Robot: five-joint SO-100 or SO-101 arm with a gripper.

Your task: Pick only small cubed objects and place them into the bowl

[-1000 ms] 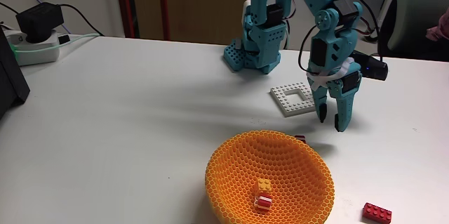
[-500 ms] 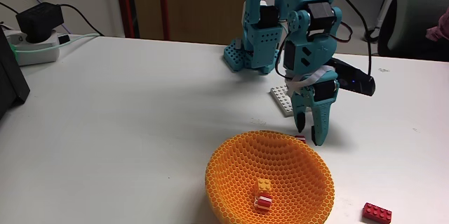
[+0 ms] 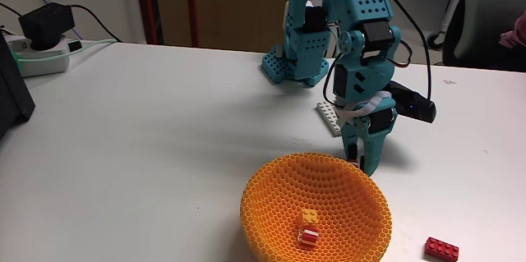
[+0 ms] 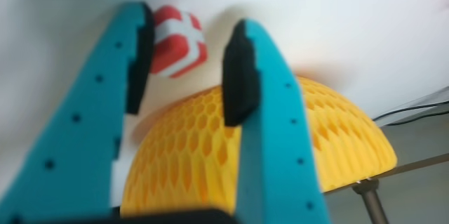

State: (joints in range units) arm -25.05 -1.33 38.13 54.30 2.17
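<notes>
- The blue fingers [image 4: 186, 62] are spread apart, and nothing is pinched between them.
- In the wrist view a small red and white cube [image 4: 177, 40] sits on the white tabletop [image 4: 337, 20], just past the fingertips and in line with the gap between them.
- I cannot tell if the cube touches a finger. It looks very near the black pad [image 4: 138, 55] on the left finger.
- The big orange bowl [image 4: 280, 147] is right behind the fingers in the wrist view. Its wall is full of little holes like a honeycomb.
- In the fixed view the fingers [image 3: 360, 162] point down at the tabletop [image 3: 148, 131], right by the far rim of the bowl [image 3: 271, 204].
- Two small cubes lie inside the bowl, in front of the fingers. One is an orange cube [image 3: 308, 218] with studs. The other is a red and white striped cube [image 3: 310, 235], just beside it.
- A flat white frame plate [image 3: 329, 116] lies behind the fingers, partly hidden by the arm.
- A longer red brick [image 3: 442, 249] lies on the tabletop to the right of the bowl, well apart from the fingers.
</notes>
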